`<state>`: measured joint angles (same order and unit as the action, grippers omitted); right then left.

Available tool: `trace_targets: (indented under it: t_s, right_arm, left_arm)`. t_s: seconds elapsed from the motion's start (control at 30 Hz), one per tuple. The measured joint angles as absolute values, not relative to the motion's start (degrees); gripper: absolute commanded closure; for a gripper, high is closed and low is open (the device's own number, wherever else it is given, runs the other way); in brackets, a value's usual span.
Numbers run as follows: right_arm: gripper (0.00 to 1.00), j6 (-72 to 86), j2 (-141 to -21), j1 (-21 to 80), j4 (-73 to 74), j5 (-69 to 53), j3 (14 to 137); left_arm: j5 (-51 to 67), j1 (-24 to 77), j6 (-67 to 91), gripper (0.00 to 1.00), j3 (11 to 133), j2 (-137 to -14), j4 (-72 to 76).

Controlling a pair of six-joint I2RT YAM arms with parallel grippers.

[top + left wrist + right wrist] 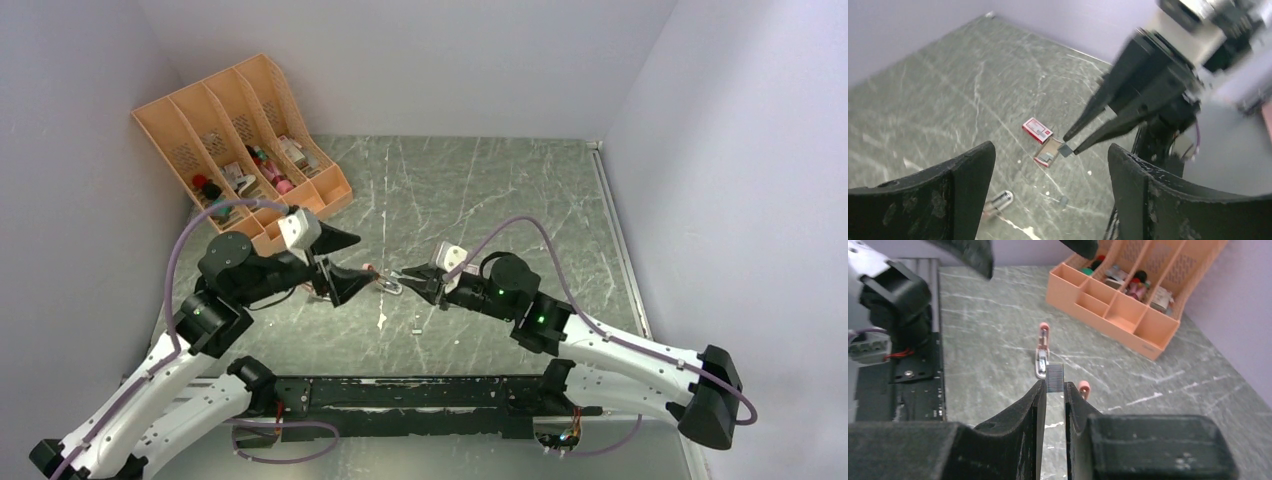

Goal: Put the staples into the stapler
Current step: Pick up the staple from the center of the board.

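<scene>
My right gripper (pixel 1054 386) is shut on a short silvery strip of staples (pixel 1054 377), held about level above the table. Just beyond it lies the pink stapler (pixel 1041 360), opened out flat with its metal channel showing. My left gripper (pixel 1050 149) is open wide and holds nothing; it faces the right gripper (pixel 1070 142) from the left. In the top view the left gripper (pixel 345 265) and the right gripper (pixel 408 274) hover on either side of the stapler (pixel 384 284). The red-and-white staple box (pixel 1037 130) and its inner tray (pixel 1047 154) lie on the table below.
A peach desk organizer (pixel 240 150) with small items stands at the back left. A loose strip of staples (pixel 1064 201) lies on the grey marbled table (pixel 500 200). Walls close in the left, back and right sides.
</scene>
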<state>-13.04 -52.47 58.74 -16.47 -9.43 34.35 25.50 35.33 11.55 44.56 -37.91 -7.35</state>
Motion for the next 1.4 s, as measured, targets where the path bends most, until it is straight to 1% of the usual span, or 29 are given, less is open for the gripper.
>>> trace_targets:
  t_s: [0.07,0.17,0.27,0.37,0.53,0.87,1.17,1.27,1.4]
  right_arm:
    - [0.79,-12.9,-51.9,58.7,-14.4,-12.0,36.2]
    - [0.79,-13.0,-51.3,58.7,-11.6,-15.5,38.8]
    - [0.79,-13.6,-50.6,58.7,-9.0,-17.8,40.6]
    - [0.79,-14.4,-49.5,58.6,-7.4,-19.3,41.0]
    - [0.79,-15.6,-48.6,58.6,-5.1,-21.3,41.2]
    - [0.79,-16.5,-48.6,58.6,-4.9,-22.4,41.2]
    - [0.79,-16.8,-48.8,58.6,-6.2,-21.6,41.2]
    - [0.79,-16.8,-49.0,58.6,-6.5,-21.5,41.2]
    - [0.79,-16.8,-49.7,58.6,-6.5,-21.4,41.2]
  left_arm:
    - [31.8,35.3,4.6,0.14,44.4,-37.0,-6.7]
    - [39.7,35.3,-5.5,0.16,42.9,-35.1,-5.4]
    - [46.2,35.4,-14.1,0.24,41.5,-33.9,-4.5]
    - [50.9,35.4,-21.4,0.29,41.9,-36.3,-5.3]
    - [56.1,35.4,-31.0,0.33,46.2,-45.0,-9.8]
    - [59.5,35.5,-33.0,0.41,47.5,-49.3,-9.6]
    - [59.8,37.3,-33.3,0.55,48.0,-51.7,-10.0]
    - [59.7,37.8,-33.7,0.63,48.4,-52.0,-10.2]
    - [59.5,38.0,-33.9,0.7,48.4,-52.1,-10.3]
